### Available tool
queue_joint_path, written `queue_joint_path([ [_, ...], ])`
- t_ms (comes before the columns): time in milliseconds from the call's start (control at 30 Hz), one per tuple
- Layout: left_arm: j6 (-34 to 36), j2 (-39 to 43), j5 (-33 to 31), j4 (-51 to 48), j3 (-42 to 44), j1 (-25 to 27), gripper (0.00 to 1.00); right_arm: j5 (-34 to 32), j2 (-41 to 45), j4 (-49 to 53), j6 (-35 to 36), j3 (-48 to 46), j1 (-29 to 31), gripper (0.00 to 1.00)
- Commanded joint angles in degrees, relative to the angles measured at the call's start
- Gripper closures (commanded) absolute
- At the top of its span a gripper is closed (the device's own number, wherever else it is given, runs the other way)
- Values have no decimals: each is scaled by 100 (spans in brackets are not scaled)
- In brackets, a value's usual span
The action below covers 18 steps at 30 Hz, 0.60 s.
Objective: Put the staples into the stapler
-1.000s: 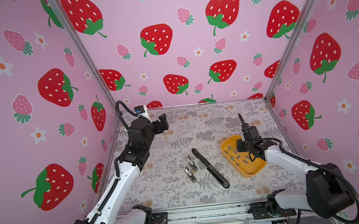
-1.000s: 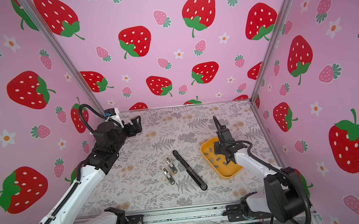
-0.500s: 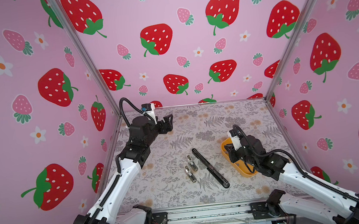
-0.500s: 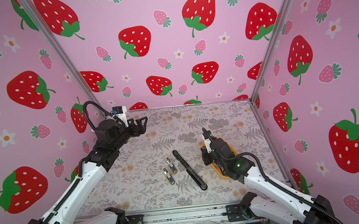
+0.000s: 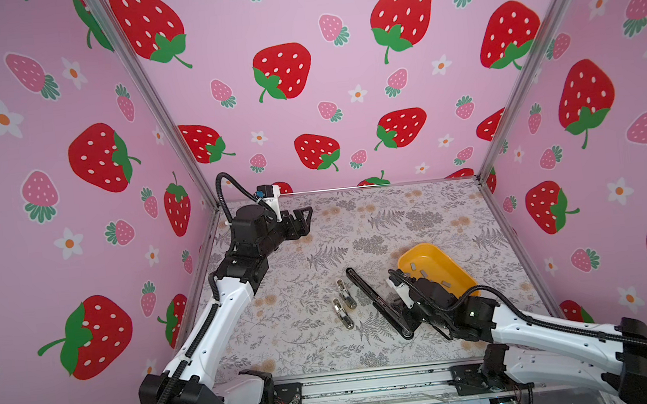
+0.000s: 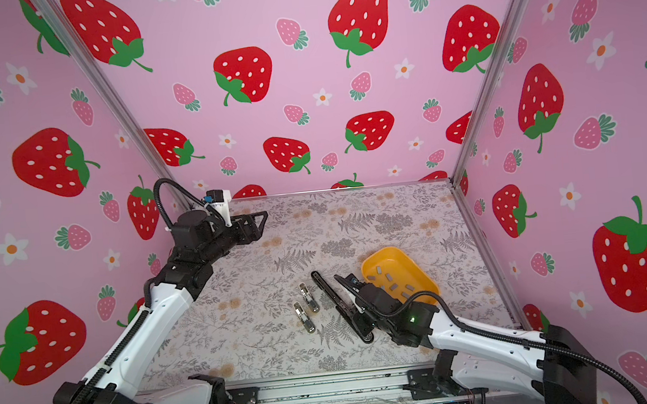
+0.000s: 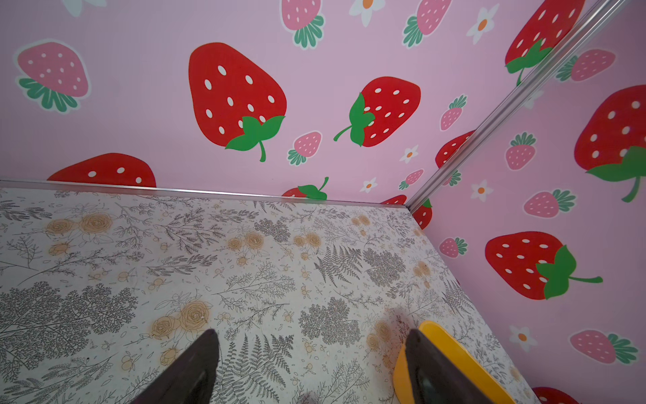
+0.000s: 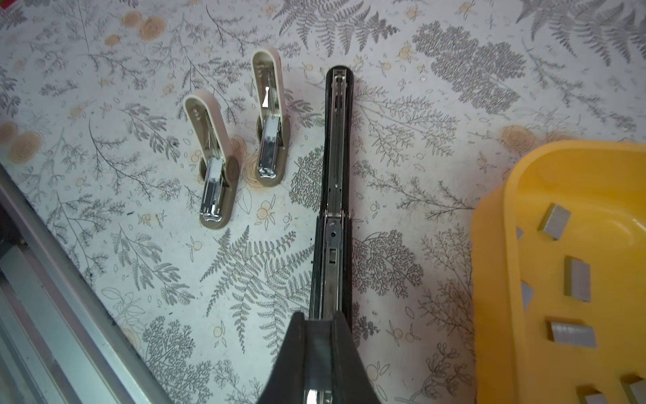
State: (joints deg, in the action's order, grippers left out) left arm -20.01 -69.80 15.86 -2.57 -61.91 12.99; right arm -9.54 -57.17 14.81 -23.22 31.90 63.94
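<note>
A long black stapler (image 5: 367, 292) (image 6: 328, 291) lies opened flat mid-table, its metal channel (image 8: 335, 157) facing up. Several grey staples (image 5: 424, 273) (image 6: 387, 275) (image 8: 578, 283) lie in the yellow tray (image 5: 419, 248) (image 6: 383, 252) to its right. My right gripper (image 5: 404, 318) (image 6: 359, 321) (image 8: 320, 316) hovers over the stapler's near end. It is shut, with a thin grey staple strip pinched between its fingers. My left gripper (image 5: 307, 217) (image 6: 261, 223) (image 7: 311, 332) hangs open and empty above the far left of the table, pointing toward the tray (image 7: 451, 346).
Two small beige staplers (image 5: 344, 290) (image 5: 343, 314) (image 8: 269, 119) (image 8: 213, 157) lie open just left of the black one. Pink strawberry walls close in the back and both sides. A metal rail (image 8: 52, 280) runs along the table's front edge.
My right gripper has left the yellow tray and swung left and toward the front, now over the black stapler's near end. My left gripper has turned rightward and its jaws have narrowed a little.
</note>
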Motion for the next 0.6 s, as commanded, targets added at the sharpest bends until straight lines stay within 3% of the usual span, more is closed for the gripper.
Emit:
queue_joint_path([
  [0,-7,16,264,62,-272,-17,15,-118,-30,135,-276,-4,84,95],
  [200,72,-2,316,59,-270,-12,15,42,-209,-32,-311,-135,92,95],
  [567,67,-50,448,37,-336,-34,16,-252,-219,-412,-9,-259,92,91],
])
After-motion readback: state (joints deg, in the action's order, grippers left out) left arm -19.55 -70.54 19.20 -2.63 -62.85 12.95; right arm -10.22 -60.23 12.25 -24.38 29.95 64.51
